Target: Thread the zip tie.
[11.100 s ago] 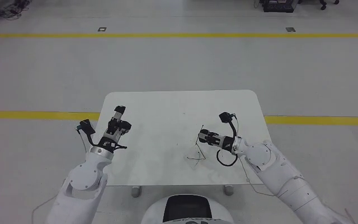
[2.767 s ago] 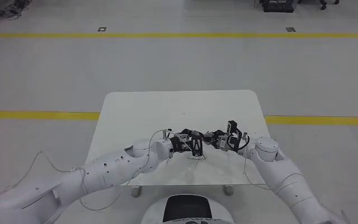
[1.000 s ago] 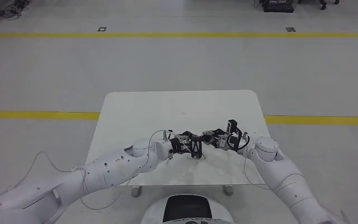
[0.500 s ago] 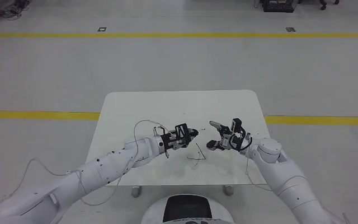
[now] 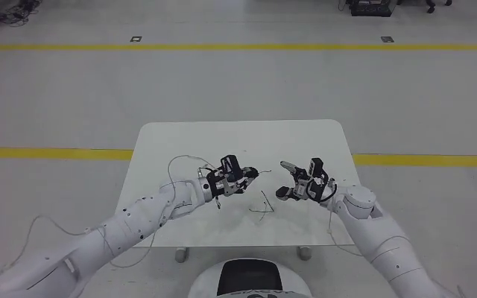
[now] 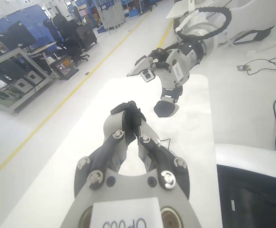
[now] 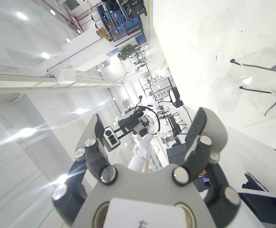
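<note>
A thin black zip tie (image 5: 266, 202) lies on the white table (image 5: 298, 141), near both grippers, just robot-side of the gap between the left gripper (image 5: 252, 175), fingers pressed together, and the right gripper (image 5: 285, 179), fingers spread wide.

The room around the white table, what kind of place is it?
Probably a factory-style robot lab: a yellow line on the bare floor, blue cabinets, and metal-framed benches with equipment.

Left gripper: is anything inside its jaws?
The grey left gripper has its jaws shut, with the black pads pressed together. A thin black zip tie pinched between them sticks out past the fingertips.
</note>
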Tool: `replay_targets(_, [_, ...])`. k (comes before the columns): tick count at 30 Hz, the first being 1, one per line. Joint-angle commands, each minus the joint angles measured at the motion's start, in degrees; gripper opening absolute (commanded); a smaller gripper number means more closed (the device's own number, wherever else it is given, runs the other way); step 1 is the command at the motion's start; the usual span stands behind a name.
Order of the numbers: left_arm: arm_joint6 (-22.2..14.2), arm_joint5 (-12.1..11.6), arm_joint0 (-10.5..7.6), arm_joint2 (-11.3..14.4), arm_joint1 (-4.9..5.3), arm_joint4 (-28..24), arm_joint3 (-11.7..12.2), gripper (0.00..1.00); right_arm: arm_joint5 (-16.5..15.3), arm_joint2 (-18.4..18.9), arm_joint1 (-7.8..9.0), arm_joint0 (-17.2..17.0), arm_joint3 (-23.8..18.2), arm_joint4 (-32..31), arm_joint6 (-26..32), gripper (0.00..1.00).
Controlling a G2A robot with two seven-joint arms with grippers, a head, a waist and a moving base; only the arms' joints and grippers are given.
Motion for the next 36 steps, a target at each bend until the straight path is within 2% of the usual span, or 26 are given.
replay_targets(1, [-0.34, -0.14, 0.65, -0.61, -0.11, -2.81, 0.39, 0.0, 0.0, 0.0, 0.0, 0.0, 0.0, 0.0, 0.0, 1.0])
replay_targets(3, [-0.04, -1.54, 1.48, -1.56, -0.24, -9.22, 1.11, 0.0, 0.0, 0.0, 0.0, 0.0, 0.0, 0.0, 0.0, 1.0])
replay_targets(6, [-1.57, -1.54, 2.01, -0.89, -0.2, -21.87, 0.87, 0.0, 0.0, 0.0, 0.0, 0.0, 0.0, 0.0, 0.0, 1.0])
replay_targets(10, [-5.44, -1.54, 0.31, 1.77, 0.39, -34.62, -0.54, 0.0, 0.0, 0.0, 0.0, 0.0, 0.0, 0.0, 0.0, 1.0])
replay_targets(15, [-8.8, -1.54, -1.97, 5.34, 1.38, -47.41, -1.8, 0.0, 0.0, 0.0, 0.0, 0.0, 0.0, 0.0, 0.0, 1.0])
replay_targets(18, [-10.29, -1.54, -2.46, 5.75, 1.64, -56.45, -2.45, 0.0, 0.0, 0.0, 0.0, 0.0, 0.0, 0.0, 0.0, 1.0])
replay_targets(19, [-10.31, -1.54, -2.62, 5.54, 1.69, -57.99, -2.49, 0.0, 0.0, 0.0, 0.0, 0.0, 0.0, 0.0, 0.0, 1.0])
replay_targets(27, [-10.31, -1.54, -2.62, 5.54, 1.69, -57.99, -2.49, 0.0, 0.0, 0.0, 0.0, 0.0, 0.0, 0.0, 0.0, 1.0])
replay_targets(29, [-11.79, 0.14, -1.91, 4.9, 1.55, -60.89, -1.95, 0.0, 0.0, 0.0, 0.0, 0.0, 0.0, 0.0, 0.0, 1.0])
replay_targets(30, [-12.48, -1.12, -1.16, 4.36, 1.41, -64.81, -2.06, 0.0, 0.0, 0.0, 0.0, 0.0, 0.0, 0.0, 0.0, 1.0])
replay_targets(31, [-14.16, -1.54, -0.68, 3.84, 1.3, -68.8, -1.88, 0.0, 0.0, 0.0, 0.0, 0.0, 0.0, 0.0, 0.0, 1.0])
replay_targets(32, [-17.9, -1.54, -0.25, 3.04, 1.13, -75.26, -1.68, 0.0, 0.0, 0.0, 0.0, 0.0, 0.0, 0.0, 0.0, 1.0])
replay_targets(33, [-21.03, -1.54, -0.18, 2.4, 1.0, -79.17, -1.5, 0.0, 0.0, 0.0, 0.0, 0.0, 0.0, 0.0, 0.0, 1.0])
replay_targets(36, [-29.88, -1.54, 0.35, 0.21, 0.46, -88.0, -0.35, 0.0, 0.0, 0.0, 0.0, 0.0, 0.0, 0.0, 0.0, 1.0])
